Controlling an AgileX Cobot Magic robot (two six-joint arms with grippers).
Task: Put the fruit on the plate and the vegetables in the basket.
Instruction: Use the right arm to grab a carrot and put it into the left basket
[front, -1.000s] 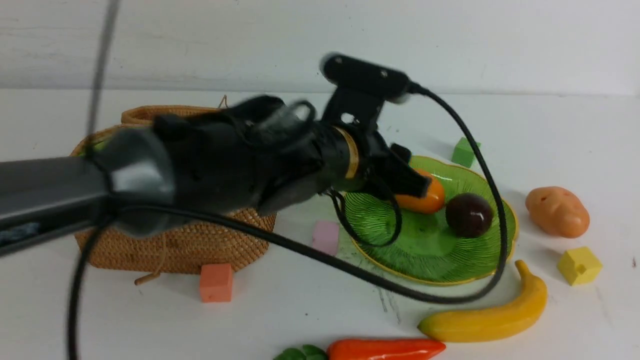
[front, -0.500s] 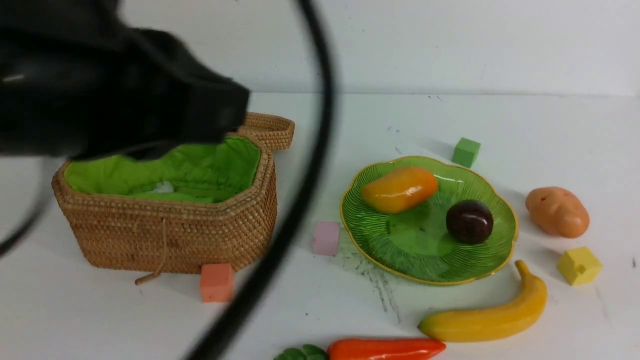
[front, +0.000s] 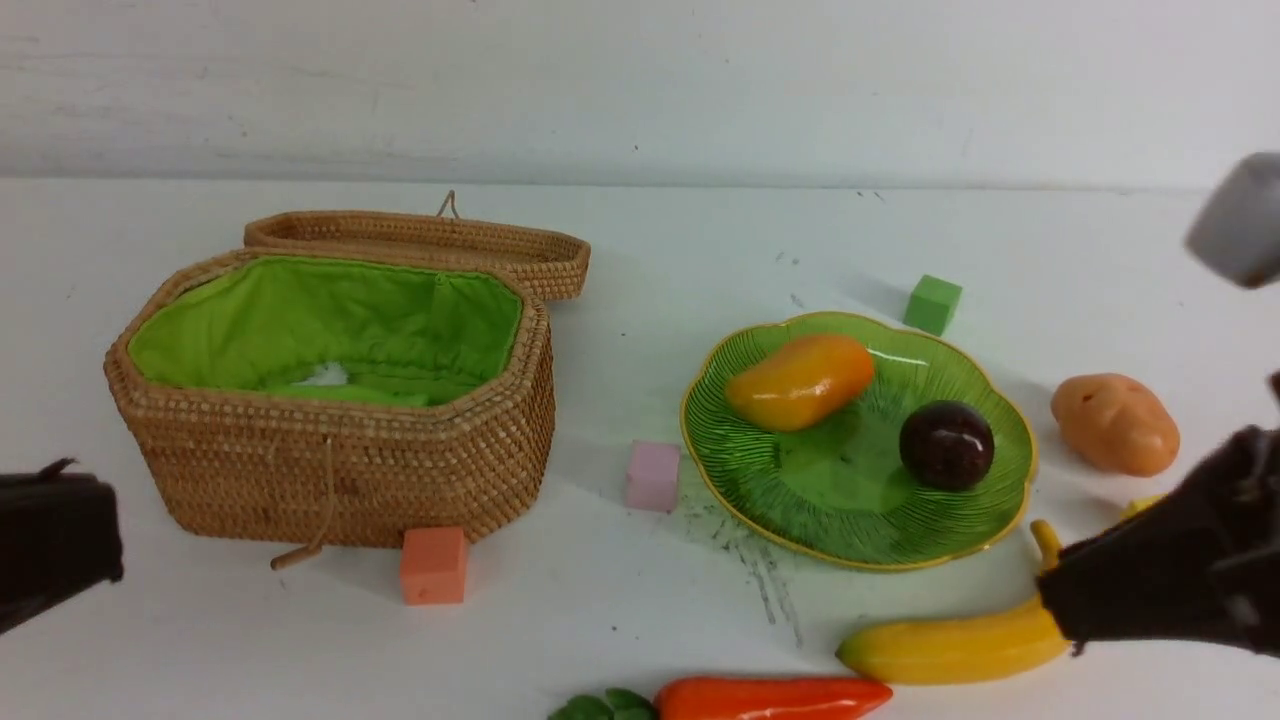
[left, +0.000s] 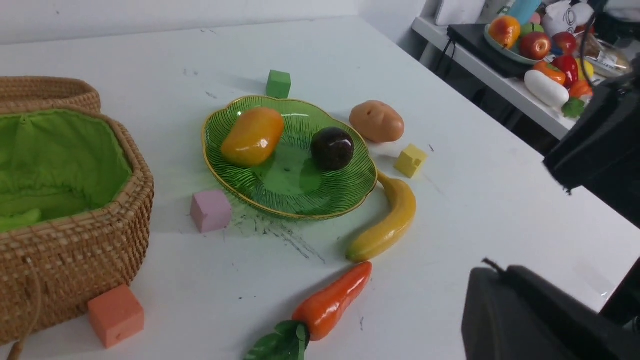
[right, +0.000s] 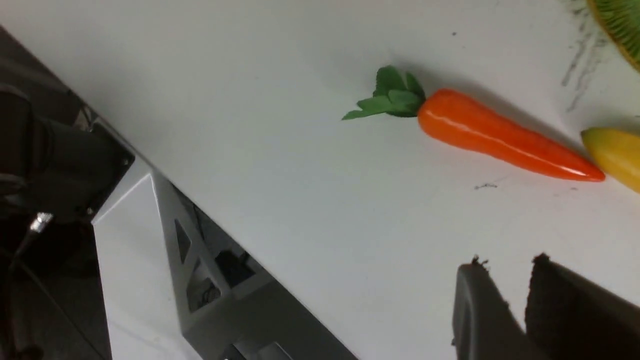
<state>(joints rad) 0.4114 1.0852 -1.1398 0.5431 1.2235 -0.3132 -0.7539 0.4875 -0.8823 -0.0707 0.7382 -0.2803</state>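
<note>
Left side of the table: basket, lid folded back behind it, pod down inside. Just in front of the basket, the near cube. Between basket and plate, the middle cube. On the plate, mango to the left and further back, mangosteen to the right. Just behind the plate, the far cube. Off to the plate's right, potato. Just in front of the plate, banana, with carrot nearer still and to its left. Between potato and banana, the side cube.
</note>
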